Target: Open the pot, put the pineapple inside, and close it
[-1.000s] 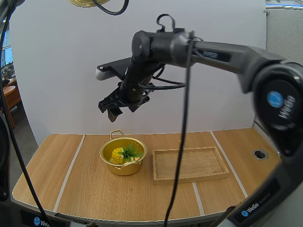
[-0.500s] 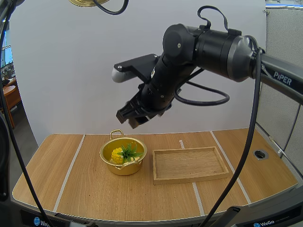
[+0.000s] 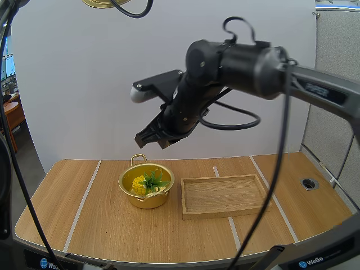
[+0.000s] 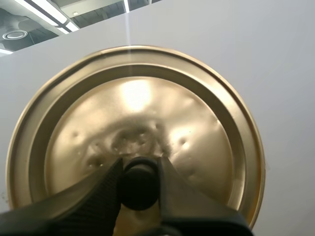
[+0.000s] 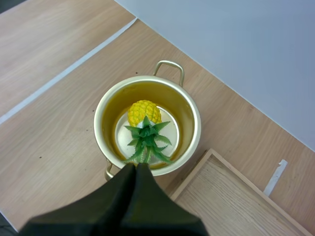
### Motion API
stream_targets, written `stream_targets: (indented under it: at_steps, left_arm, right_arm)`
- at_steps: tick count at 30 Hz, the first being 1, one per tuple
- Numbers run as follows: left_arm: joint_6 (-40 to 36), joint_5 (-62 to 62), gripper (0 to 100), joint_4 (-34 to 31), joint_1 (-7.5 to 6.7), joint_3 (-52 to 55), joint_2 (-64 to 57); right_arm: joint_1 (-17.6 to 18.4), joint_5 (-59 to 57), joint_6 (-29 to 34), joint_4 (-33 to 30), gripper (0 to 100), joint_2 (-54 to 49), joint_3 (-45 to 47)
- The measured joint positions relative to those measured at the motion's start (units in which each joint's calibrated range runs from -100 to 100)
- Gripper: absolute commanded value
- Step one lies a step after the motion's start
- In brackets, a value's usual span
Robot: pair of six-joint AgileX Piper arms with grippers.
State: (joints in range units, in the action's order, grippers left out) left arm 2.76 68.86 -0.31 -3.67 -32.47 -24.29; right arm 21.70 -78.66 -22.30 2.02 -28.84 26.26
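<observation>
Hanging above the table (image 3: 84,225), the right gripper (image 3: 149,139) has its fingers (image 5: 123,201) pressed together over the open pot (image 5: 106,105), where the pineapple (image 5: 144,113) lies inside; the left gripper (image 4: 140,164) pinches the lid (image 4: 147,108) by its knob (image 4: 139,184)

Furniture: one light-wood table with rounded front corners and a dark edge band (image 3: 112,225). Narrow pale strips (image 3: 84,202) run from its back edge toward its front edge, one on the left part, one on the right part, and short pieces near the middle. A small round metal-rimmed hole (image 3: 309,183) is set in the tabletop close to the table's right edge.

Walls: a plain white matte wall (image 3: 73,79) stands directly behind the table. A grey flat panel (image 3: 334,84) stands at the table's right rear corner.

Beyond the table's left end: a piece of orange-brown wooden furniture (image 3: 14,115) and grey floor (image 3: 28,174).

Light: even and diffuse; shadows on the tabletop are soft.
</observation>
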Motion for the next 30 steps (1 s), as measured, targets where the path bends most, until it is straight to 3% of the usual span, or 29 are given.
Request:
stream_targets:
  at_steps: [11, 30]
  left_arm:
    - [0.0, 0.0, 0, 0.0, 0.0, 0.0, 0.0]
    - [0.0, 0.0, 0, 0.0, 0.0, 0.0, 0.0]
  right_arm:
    - [0.0, 6.3, 0.0, 0.6, 0, 12.3, 0.0]
    - [0.0, 10.3, 0.0, 1.0, 0, 18.5, 0.0]
